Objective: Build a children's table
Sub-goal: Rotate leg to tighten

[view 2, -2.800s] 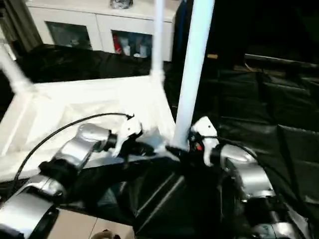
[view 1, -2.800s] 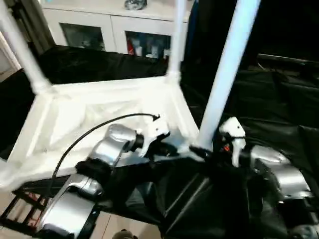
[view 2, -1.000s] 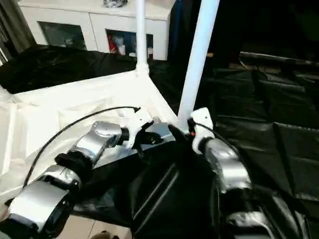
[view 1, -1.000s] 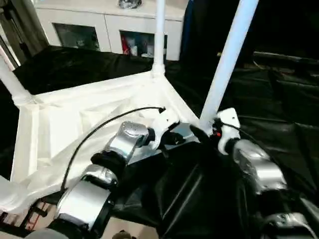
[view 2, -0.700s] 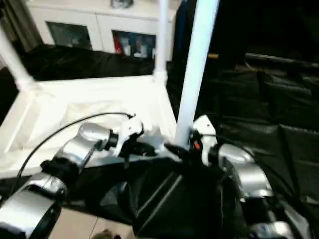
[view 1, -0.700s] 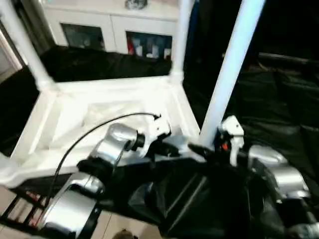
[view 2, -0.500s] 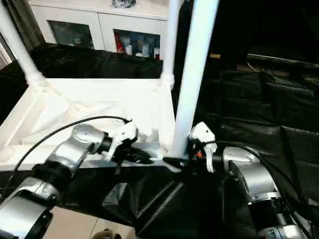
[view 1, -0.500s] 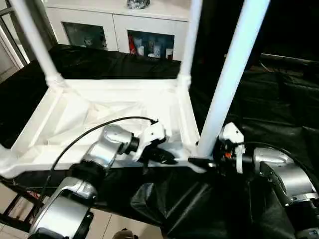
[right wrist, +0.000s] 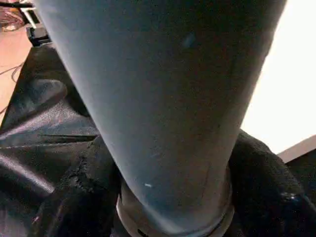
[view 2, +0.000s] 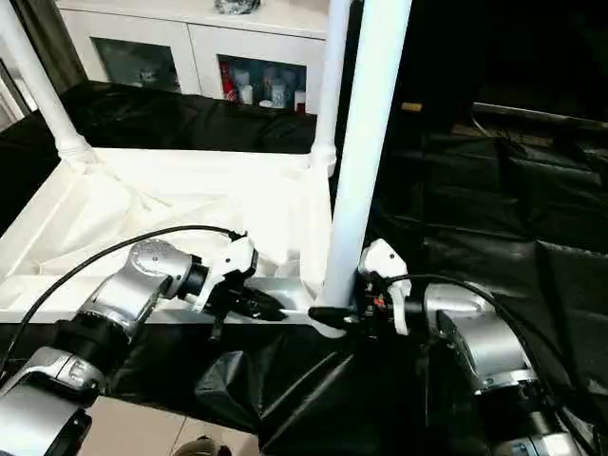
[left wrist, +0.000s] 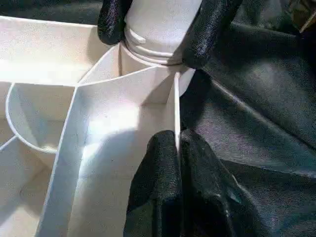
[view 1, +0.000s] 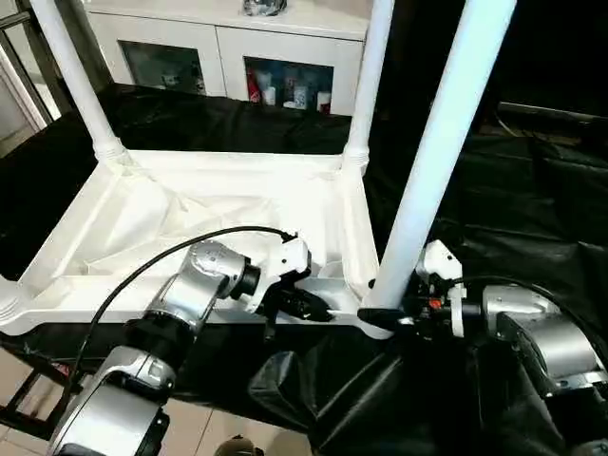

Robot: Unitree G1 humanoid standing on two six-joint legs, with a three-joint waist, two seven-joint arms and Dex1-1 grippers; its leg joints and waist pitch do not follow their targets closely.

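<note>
Tabletop (view 1: pixel 190 223): white plastic, lying upside down on the black-draped counter (view 1: pixel 532 199), ribbed underside facing up. Its near edge sits at the counter's front edge, close to the robot.

Legs: three stand upright in corner sockets. Near-right leg (view 1: pixel 437 152) rises from the corner closest to the robot's right arm and runs out of the top of the head views. Far-right leg (view 1: pixel 366 85) stands at the far right corner; far-left leg (view 1: pixel 71 81) stands at the far left corner. The near-left corner (view 1: pixel 8 309) lies at the picture's edge, so what it carries cannot be told.

Right end effector (view 1: pixel 380 313): at the base of the near-right leg. In the left wrist view its two black fingers (left wrist: pixel 210 29) press against opposite sides of the leg just above the socket collar, and the right wrist view shows the leg (right wrist: pixel 163 98) between its fingers. It is clenched around that leg.

Left end effector (view 1: pixel 304 306): at the tabletop's near rim, just beside the near-right corner. In its own wrist view the two black fingers (left wrist: pixel 158 192) pinch a thin upright wall of the tabletop (left wrist: pixel 176 108), one finger on each side. It grasps the tabletop.

The two end effectors are near each other, on either side of the same corner socket.

Surroundings: black cable (view 1: pixel 161 261) loops over the left forearm. White cabinet (view 1: pixel 218 57) with glass doors stands beyond the counter. Pale floor (view 1: pixel 204 432) shows below the counter's front edge.
</note>
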